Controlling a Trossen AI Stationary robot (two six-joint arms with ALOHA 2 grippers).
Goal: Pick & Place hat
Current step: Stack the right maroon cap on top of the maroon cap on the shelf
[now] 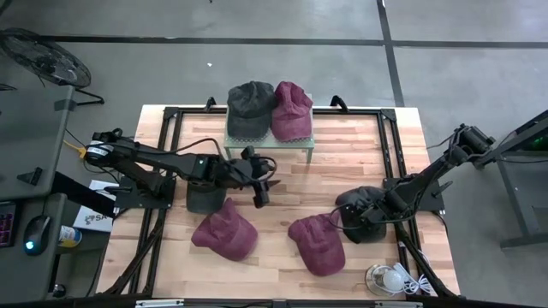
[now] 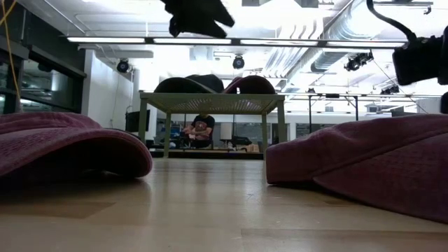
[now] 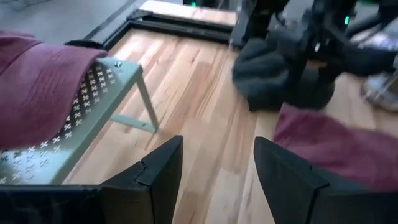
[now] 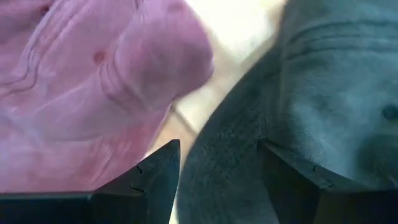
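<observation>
Arms: two, dark, slender, jointed
Left arm (image 1: 163, 162): black links, a black cable looping along it, a yellow-and-white band at its base joint
Right arm (image 1: 432, 175): black links, bulkier dark housing at the shoulder end
Left gripper (image 3: 214, 177): two broad, matte black, angular fingers
Right gripper (image 4: 217, 180): same black wedge-shaped fingers

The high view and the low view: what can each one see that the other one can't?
Only the high view shows the whole wooden table, both arms, a dark cap under the left arm, and another under the right gripper. Only the low view shows the room behind and a person there. Both show the green stand holding two caps.
</observation>
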